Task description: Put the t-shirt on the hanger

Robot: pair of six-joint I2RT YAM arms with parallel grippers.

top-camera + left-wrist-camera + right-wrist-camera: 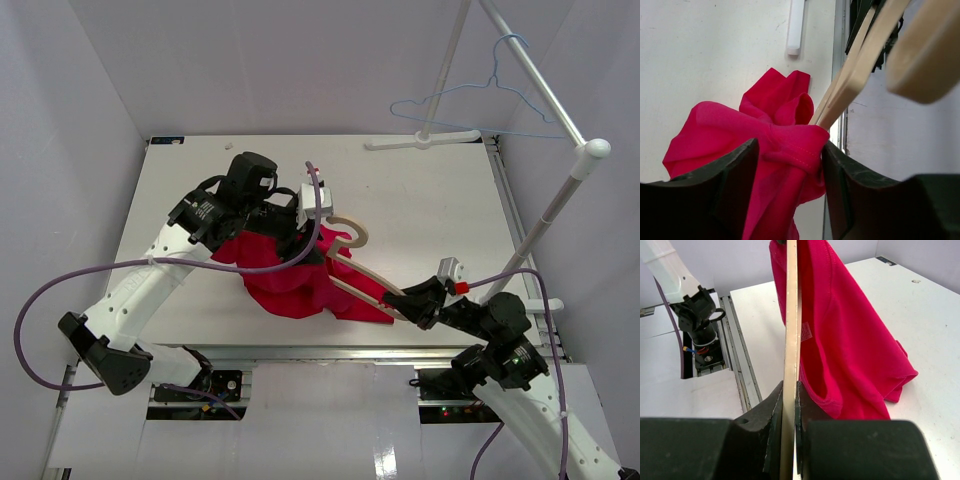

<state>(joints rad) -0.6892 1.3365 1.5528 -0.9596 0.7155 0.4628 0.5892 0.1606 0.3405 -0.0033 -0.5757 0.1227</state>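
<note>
The red t-shirt (285, 275) hangs bunched over the tan wooden hanger (365, 278) above the table's middle. My left gripper (300, 215) is open around a gathered fold of the t-shirt (785, 155), next to the hanger's arm (860, 70) and hook (925, 60). My right gripper (418, 305) is shut on the hanger's end (790, 405) and holds it up edge-on, with the t-shirt (845, 340) draped on its right side. A small tag (805, 331) shows on the cloth.
A thin light-blue wire hanger (470, 95) hangs on a white rack (545, 100) at the back right. The rack's base (425, 140) stands on the table's far edge. A metal rail (330, 352) runs along the near edge.
</note>
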